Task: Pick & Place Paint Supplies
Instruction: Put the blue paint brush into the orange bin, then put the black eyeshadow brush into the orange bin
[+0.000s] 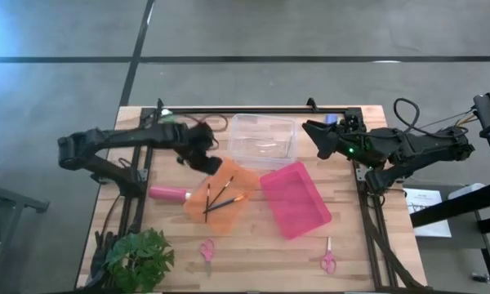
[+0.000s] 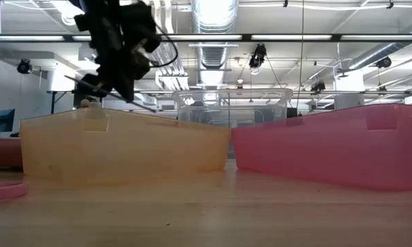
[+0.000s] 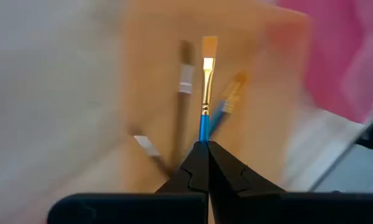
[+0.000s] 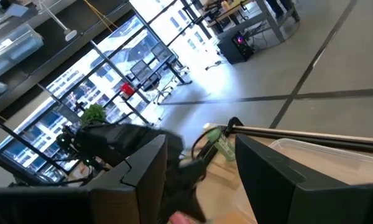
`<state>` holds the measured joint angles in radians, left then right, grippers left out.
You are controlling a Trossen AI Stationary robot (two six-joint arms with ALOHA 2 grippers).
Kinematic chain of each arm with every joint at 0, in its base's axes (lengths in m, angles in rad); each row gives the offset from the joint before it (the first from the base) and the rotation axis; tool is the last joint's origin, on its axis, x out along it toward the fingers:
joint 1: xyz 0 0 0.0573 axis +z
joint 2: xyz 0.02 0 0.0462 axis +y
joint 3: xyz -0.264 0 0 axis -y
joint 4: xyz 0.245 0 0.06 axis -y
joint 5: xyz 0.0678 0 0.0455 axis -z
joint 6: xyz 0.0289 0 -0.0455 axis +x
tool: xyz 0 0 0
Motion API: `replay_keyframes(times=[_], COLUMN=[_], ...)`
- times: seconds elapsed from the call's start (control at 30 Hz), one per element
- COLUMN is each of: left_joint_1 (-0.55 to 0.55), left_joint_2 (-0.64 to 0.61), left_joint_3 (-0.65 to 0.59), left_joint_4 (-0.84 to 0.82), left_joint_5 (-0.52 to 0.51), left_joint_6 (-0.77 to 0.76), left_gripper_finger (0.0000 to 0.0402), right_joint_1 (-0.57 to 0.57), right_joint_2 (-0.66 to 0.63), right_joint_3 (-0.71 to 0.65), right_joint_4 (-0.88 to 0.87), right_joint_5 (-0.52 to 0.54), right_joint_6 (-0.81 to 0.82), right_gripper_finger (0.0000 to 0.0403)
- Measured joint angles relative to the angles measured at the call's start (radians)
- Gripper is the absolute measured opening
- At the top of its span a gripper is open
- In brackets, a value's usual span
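Left wrist view shows a blue-handled paintbrush [image 3: 204, 93] pinched in the left tool [image 3: 207, 144], clenched on its handle, held above the orange tray [image 1: 220, 194], where other brushes [image 1: 219, 196] already lie. The step looks like placing; next it needs lowering and letting go. A pink paint bottle [image 1: 169, 193] lies on the surface [image 1: 253, 253] beside that tray. The pink tray [image 1: 296, 198] and clear bin [image 1: 263, 137] seem empty. The right tool [image 1: 312, 131] waits half-spread, holding nothing, near the clear bin.

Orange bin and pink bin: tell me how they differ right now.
The orange bin holds paintbrushes; the pink bin shows nothing inside. The left gripper, shut on a blue-handled brush, is over the orange bin; nothing is over the pink bin. Both are shallow, translucent trays lying askew, side by side.
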<state>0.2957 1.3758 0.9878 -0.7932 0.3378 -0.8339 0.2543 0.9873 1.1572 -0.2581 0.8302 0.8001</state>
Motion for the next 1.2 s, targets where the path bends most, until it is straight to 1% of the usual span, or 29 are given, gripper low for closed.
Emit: replay_keyframes(times=[0.13,0.27,0.37,0.47,0.6,0.67,0.73,0.97,1.1,1.2], left_joint_1=[-0.137,-0.224,-0.259,-0.257,-0.251,-0.252,-0.251,-0.251,-0.25,-0.25], left_joint_2=[0.0,0.009,0.024,0.028,0.029,0.029,0.029,0.029,0.024,-0.002], left_joint_3=[0.0,-0.009,-0.049,-0.085,-0.13,-0.139,-0.14,-0.141,-0.127,-0.093], left_joint_4=[0.093,0.114,0.202,0.255,0.273,0.28,0.283,0.319,0.339,0.392], left_joint_5=[-0.083,-0.209,-0.27,-0.303,-0.312,-0.308,-0.312,-0.339,-0.346,-0.337], left_joint_6=[-0.168,-0.297,-0.335,-0.369,-0.372,-0.373,-0.375,-0.367,-0.325,-0.23], left_gripper_finger=[0.0,0.0,0.0,0.0,0.0001,0.0009,0.0028,0.0115,0.0139,0.0143], right_joint_1=[0.0,0.001,0.001,0.001,0.001,0.0,0.001,0.0,0.0,-0.003], right_joint_2=[-0.014,-0.032,-0.044,-0.055,-0.067,-0.072,-0.077,-0.083,-0.085,-0.085], right_joint_3=[0.0,0.0,0.0,0.0,0.0,0.0,0.0,0.0,0.0,0.0], right_joint_4=[-0.003,-0.036,-0.062,-0.079,-0.088,-0.09,-0.095,-0.117,-0.149,-0.171], right_joint_5=[0.0,0.0,0.0,0.0,0.0,0.0,0.0,0.0,0.002,0.003], right_joint_6=[-0.019,-0.019,-0.019,-0.018,-0.021,-0.023,-0.024,-0.027,-0.026,-0.027], right_gripper_finger=[0.0183,0.0183,0.0183,0.0183,0.0183,0.0183,0.0183,0.0183,0.0183,0.0183])
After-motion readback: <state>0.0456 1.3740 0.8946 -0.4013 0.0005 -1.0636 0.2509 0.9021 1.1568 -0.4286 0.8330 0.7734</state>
